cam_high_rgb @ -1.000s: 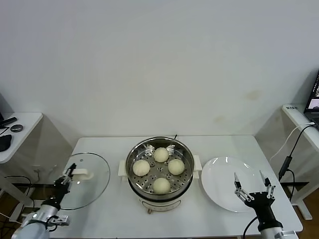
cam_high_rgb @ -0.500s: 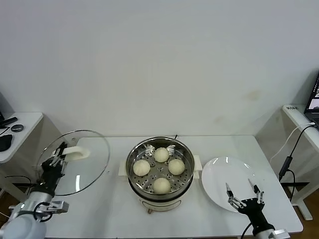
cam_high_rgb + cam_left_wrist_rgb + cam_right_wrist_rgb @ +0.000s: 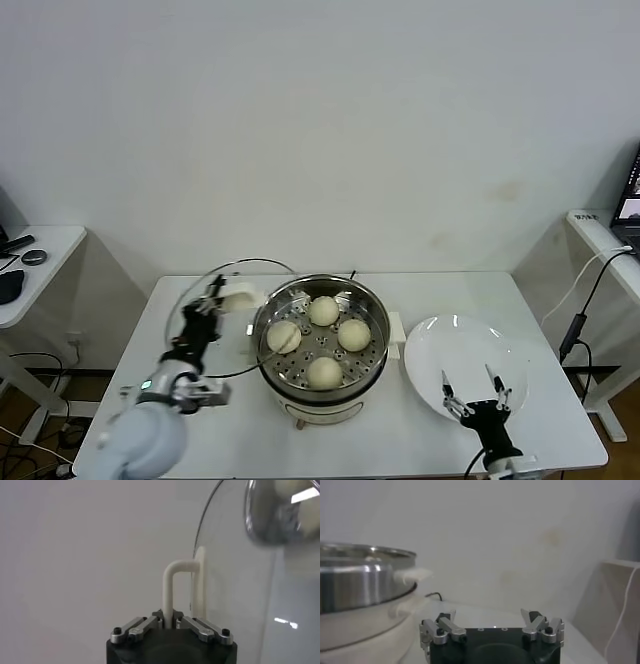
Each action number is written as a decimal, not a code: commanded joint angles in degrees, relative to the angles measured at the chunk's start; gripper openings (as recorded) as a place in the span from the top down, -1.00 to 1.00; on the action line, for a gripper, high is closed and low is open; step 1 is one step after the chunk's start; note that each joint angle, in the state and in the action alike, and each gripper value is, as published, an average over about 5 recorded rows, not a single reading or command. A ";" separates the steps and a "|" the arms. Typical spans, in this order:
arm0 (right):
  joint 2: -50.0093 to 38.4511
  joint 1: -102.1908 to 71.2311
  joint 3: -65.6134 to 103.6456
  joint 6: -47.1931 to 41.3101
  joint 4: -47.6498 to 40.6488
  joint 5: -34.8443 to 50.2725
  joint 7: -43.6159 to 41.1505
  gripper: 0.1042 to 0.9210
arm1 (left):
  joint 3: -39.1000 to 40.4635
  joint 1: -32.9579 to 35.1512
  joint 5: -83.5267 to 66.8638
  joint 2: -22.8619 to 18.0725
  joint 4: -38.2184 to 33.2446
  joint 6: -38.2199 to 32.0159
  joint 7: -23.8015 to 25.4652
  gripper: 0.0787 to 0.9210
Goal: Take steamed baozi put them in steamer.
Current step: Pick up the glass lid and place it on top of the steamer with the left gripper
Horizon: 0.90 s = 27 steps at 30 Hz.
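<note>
I'm carrying the glass lid (image 3: 235, 315) by its handle (image 3: 176, 587) in the left gripper (image 3: 213, 294) — clamped tight, tilted — at the steamer's (image 3: 320, 335) nine o'clock, presumably for covering. Four baozi (image 3: 323, 311) are sitting inside; the right gripper (image 3: 470, 392) is hovering spread wide over the plate (image 3: 462, 350).

You have four steamed baozi (image 3: 322, 340) sitting inside the steamer (image 3: 320, 345), resting on its perforated tray floor. They are small, round, smooth and pale cream-yellow, set in a diamond: one toward the wall, one nearest you, one on the left, one on the right, close together but apart. The steamer is a round, shiny stainless-steel pot standing upright on a cream-white base with side handles, at the middle of the table, its top uncovered.
</note>
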 commanded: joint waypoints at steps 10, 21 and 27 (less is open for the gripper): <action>3.13 1.46 -0.52 1.28 -2.84 -6.44 1.85 -0.76 | 22.26 -13.59 27.37 -17.33 7.41 6.78 11.56 0.79; 3.11 1.39 -0.88 1.36 -2.90 -6.67 1.77 -0.76 | 20.95 -9.22 32.37 -19.14 7.82 5.62 11.79 0.79; 3.08 1.30 -0.91 1.41 -2.89 -6.73 1.71 -0.76 | 20.14 -7.38 33.46 -19.60 7.96 5.28 11.78 0.79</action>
